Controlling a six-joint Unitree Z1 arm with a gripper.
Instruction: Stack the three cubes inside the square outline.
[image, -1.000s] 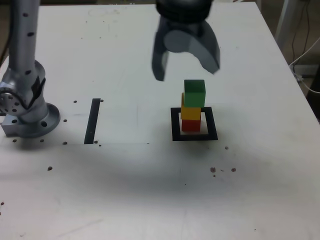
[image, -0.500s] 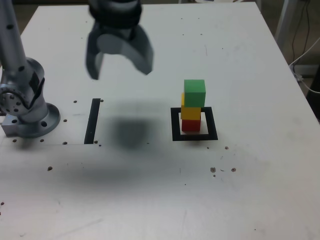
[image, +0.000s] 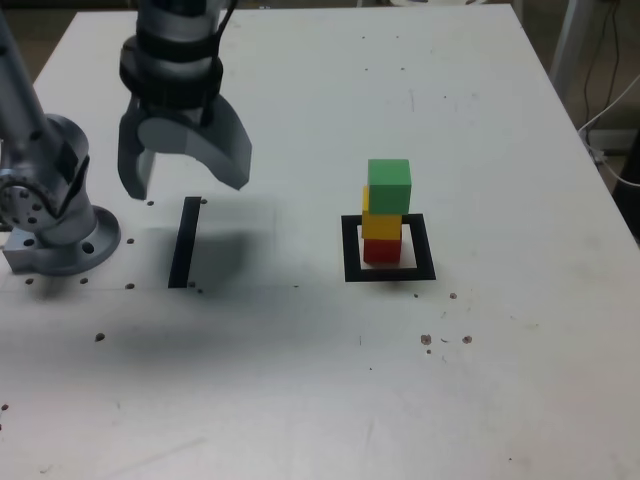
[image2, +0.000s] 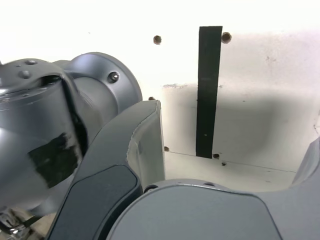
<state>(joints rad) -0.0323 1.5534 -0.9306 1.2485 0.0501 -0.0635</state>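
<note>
On my exterior view, the small matte green cube (image: 389, 187) sits on the yellow cube (image: 382, 226), which sits on the red cube (image: 382, 251), all inside the flat black square outline (image: 352, 272). My grey curved-jaw tool (image: 190, 170) hangs wide apart and empty above the white counter (image: 300, 380), near the straight black strip (image: 185, 243).

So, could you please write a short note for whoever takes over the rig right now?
Gripper: open and empty, hovering near the black strip, away from the stack.
Cubes: stacked inside the square outline, with red at the bottom, yellow in the middle and green on top.
Done: all three cubes are stacked.
Left: no stacking, it seems; perhaps just park the arm, keeping clear of the stack.
</note>
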